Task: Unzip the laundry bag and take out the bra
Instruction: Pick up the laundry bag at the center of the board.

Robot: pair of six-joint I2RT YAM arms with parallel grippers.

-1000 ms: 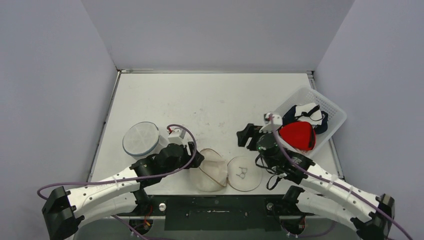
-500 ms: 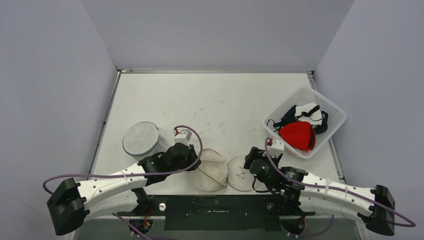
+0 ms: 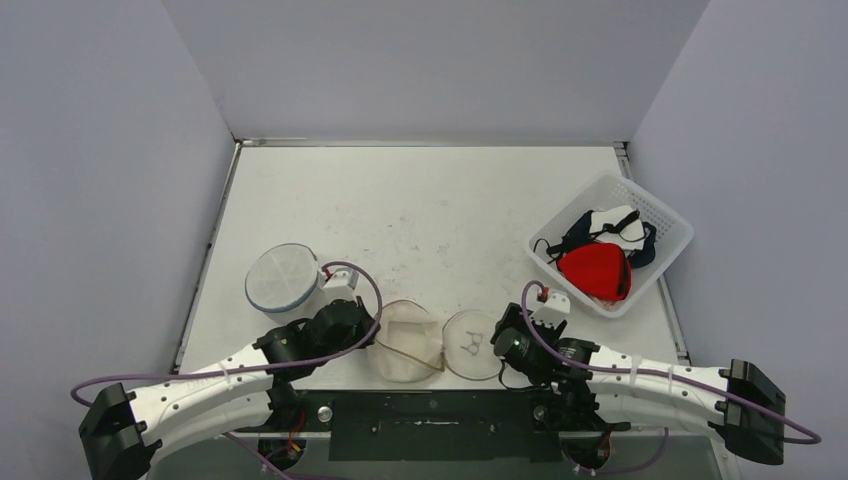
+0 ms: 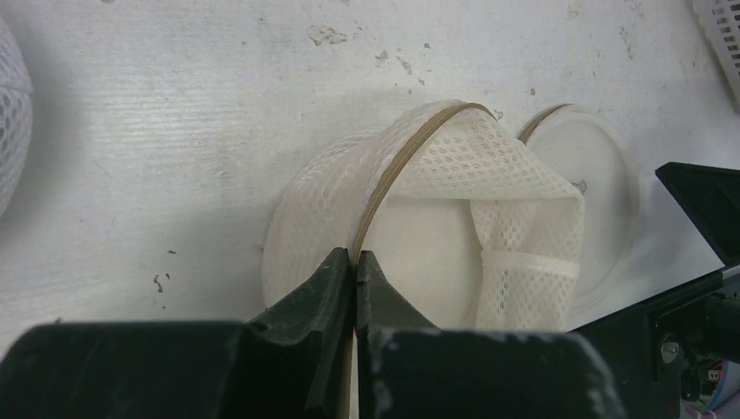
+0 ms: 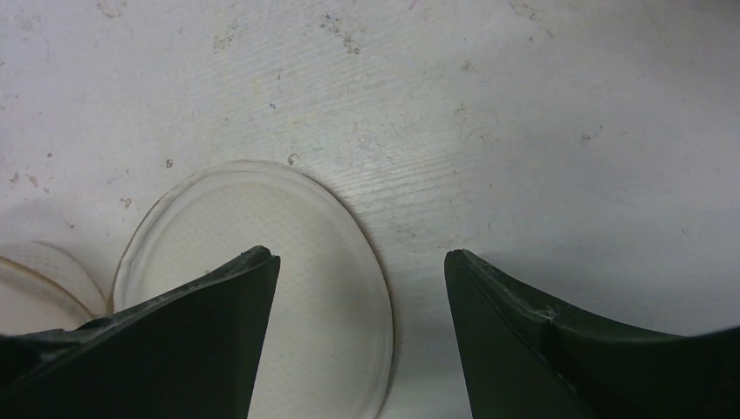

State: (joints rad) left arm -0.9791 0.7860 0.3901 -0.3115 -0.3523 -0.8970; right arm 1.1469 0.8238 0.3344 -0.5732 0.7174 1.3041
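Left gripper (image 4: pixel 353 258), jaws pressed together on the tan zipper band (image 4: pixel 403 166) edging the round white mesh laundry bag (image 4: pixel 454 161); the band arches away from the fingertips toward the far right, with the bag's open mouth just ahead of them. Right gripper (image 5: pixel 362 257), jaws spread and empty, hangs over the flat round white lid panel (image 5: pixel 288 227) just right of the bag, so it is probably the handier arm for reaching in. The bag lies at the near edge of the table (image 3: pixel 420 200) between the arms; no bra can be made out inside it, while a red garment (image 3: pixel 595 270) lies in the white lattice basket (image 3: pixel 668 212) well to the right.
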